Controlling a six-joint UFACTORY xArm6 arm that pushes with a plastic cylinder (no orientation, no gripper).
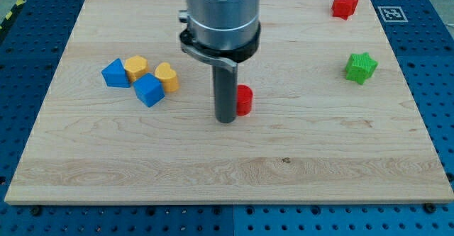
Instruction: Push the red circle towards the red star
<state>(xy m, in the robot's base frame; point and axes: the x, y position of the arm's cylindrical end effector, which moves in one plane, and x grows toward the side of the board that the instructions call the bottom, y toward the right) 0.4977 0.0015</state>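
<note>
One rod, no pincer to open or close: my tip (225, 120) touches the red circle (243, 100) on its left side. The circle is a short red cylinder, upright, mid-board. Bare wood runs from it to the red star (345, 5) at the view's top right.

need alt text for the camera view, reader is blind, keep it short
My tip sits on a wooden board, right against the view's left side of the red circle. The red star lies far off at the view's top right, with a green star below it. Two blue and two yellow blocks cluster at the view's left.
</note>
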